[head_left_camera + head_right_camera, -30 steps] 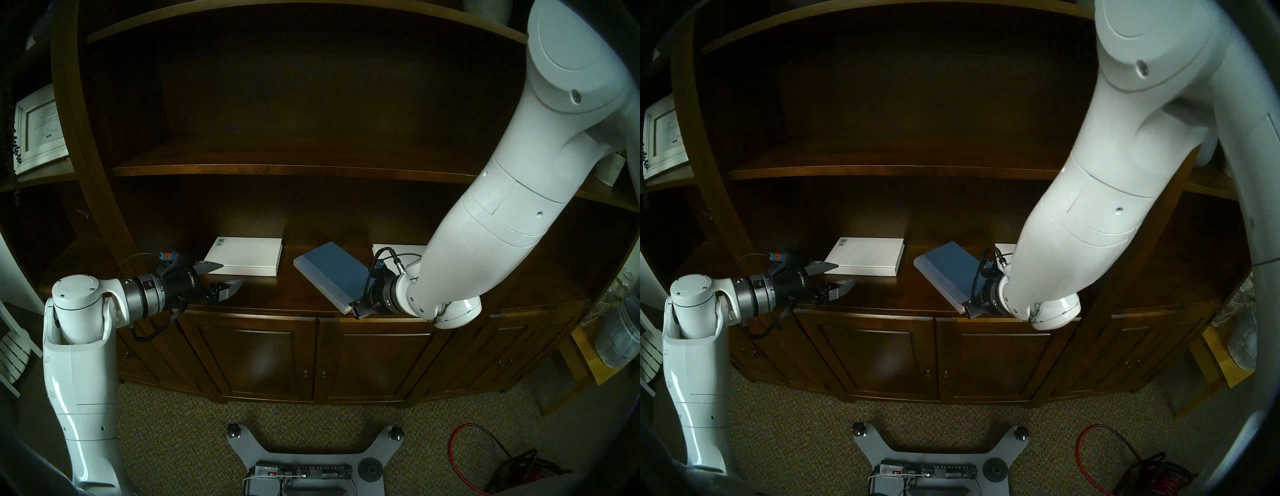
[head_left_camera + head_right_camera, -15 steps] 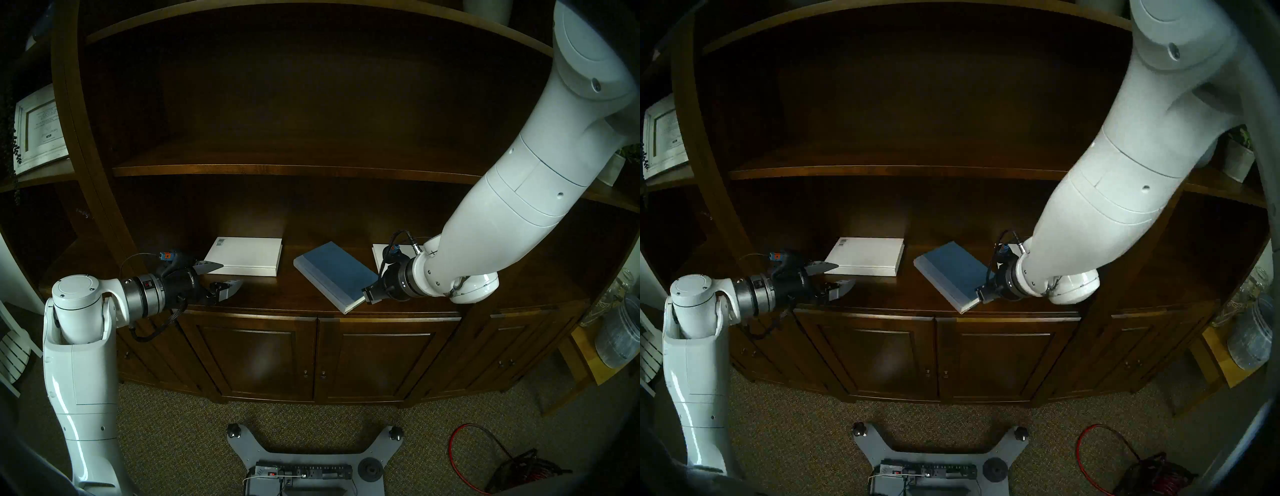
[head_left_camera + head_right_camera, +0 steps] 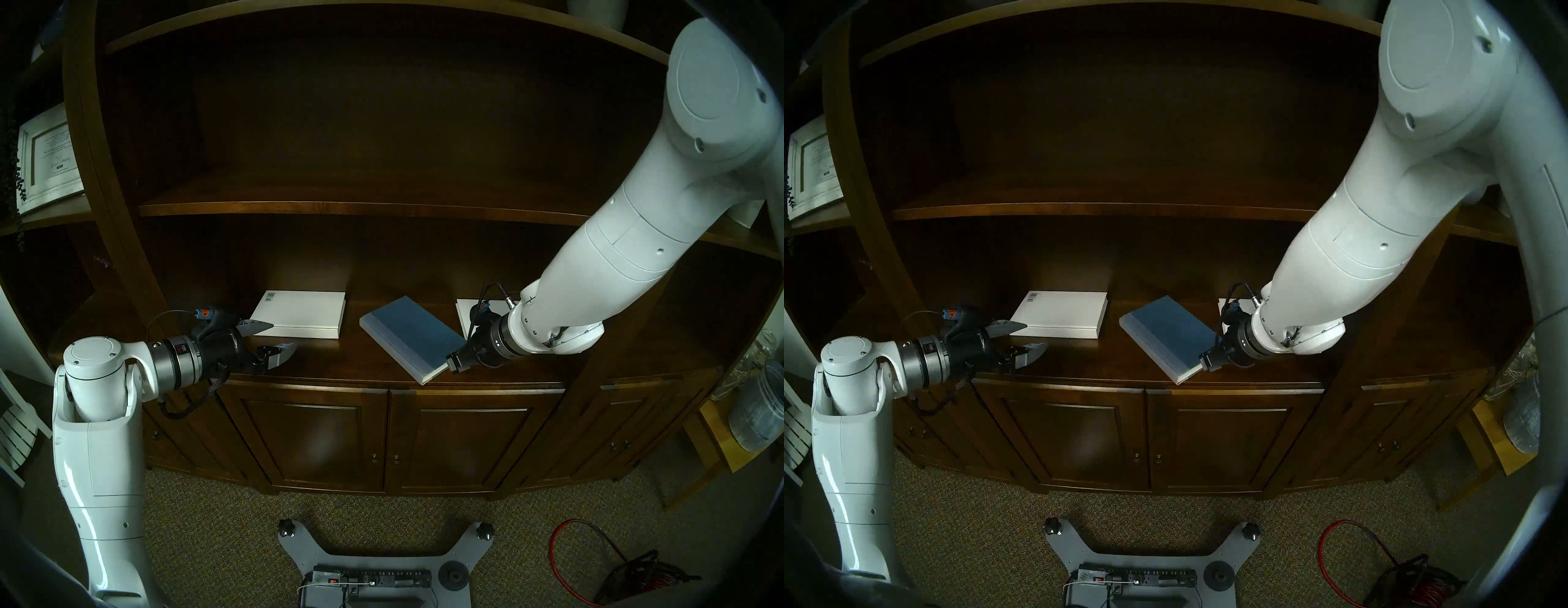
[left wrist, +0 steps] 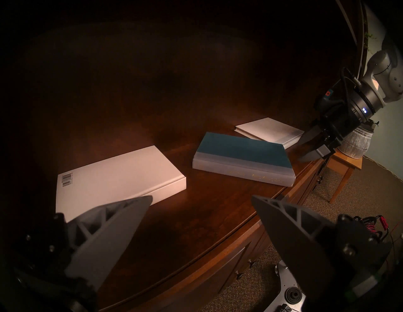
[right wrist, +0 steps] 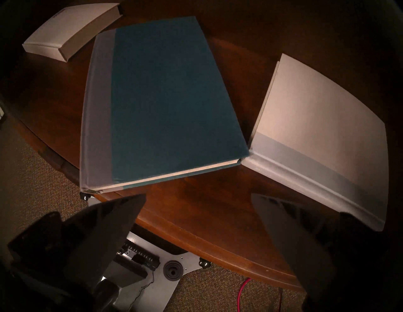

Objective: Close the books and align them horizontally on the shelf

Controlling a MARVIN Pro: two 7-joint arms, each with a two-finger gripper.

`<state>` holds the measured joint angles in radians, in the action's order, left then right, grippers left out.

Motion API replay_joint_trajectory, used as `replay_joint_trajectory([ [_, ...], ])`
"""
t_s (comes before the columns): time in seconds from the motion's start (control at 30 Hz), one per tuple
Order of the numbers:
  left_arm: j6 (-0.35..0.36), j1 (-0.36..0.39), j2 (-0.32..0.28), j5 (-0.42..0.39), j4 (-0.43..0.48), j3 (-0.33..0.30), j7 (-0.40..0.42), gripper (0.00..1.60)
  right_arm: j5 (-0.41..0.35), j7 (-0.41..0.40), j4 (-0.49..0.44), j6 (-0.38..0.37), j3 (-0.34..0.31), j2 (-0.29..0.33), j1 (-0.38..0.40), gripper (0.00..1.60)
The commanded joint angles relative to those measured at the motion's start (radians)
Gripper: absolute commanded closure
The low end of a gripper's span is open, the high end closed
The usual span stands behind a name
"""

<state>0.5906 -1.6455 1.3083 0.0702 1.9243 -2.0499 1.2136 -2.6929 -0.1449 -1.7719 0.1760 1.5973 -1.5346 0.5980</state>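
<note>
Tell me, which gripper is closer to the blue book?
Right. The right gripper hangs open by the blue book's near corner; the left gripper sits open farther off, beside the barcode book.

Glossy dark shelf [image 3: 360,361] bears three closed books [image 3: 409,335] — blue one askew.

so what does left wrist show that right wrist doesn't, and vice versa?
Only left wrist: the barcode on the left white book, the right gripper hanging open near the blue book's corner, and the left gripper itself, open.

Only right wrist: the pale blue strip along the right white book and the blue book's near corner hanging past the shelf edge.

Both: all three books closed and flat, the blue book skewed.
</note>
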Motion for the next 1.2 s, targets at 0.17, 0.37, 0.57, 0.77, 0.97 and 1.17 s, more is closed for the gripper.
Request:
replay_joint_trajectory([
  [0.17,0.0,0.027,0.003,-0.009,0.02,-0.003,-0.003,0.0,0.044,-0.081,0.154,-0.029,-0.008,0.003,-0.1,0.0],
  [0.37,0.0,0.026,0.003,-0.009,0.02,-0.002,-0.003,0.0,0.068,-0.101,0.215,-0.016,-0.014,0.0,-0.129,0.0],
  [0.57,0.0,0.026,0.002,-0.009,0.02,-0.002,-0.003,0.0,0.086,-0.104,0.275,-0.01,-0.02,-0.014,-0.152,0.0],
  [0.77,0.0,0.026,0.002,-0.009,0.019,-0.002,-0.003,0.0,0.099,-0.085,0.32,-0.002,-0.023,-0.04,-0.172,0.0],
  [0.97,0.0,0.026,0.002,-0.009,0.019,-0.002,-0.003,0.0,0.112,-0.07,0.346,0.017,-0.031,-0.057,-0.187,0.0],
  [1.17,0.0,0.026,0.003,-0.009,0.02,-0.003,-0.003,0.0,0.113,-0.008,0.334,0.042,-0.027,-0.076,-0.19,0.0],
])
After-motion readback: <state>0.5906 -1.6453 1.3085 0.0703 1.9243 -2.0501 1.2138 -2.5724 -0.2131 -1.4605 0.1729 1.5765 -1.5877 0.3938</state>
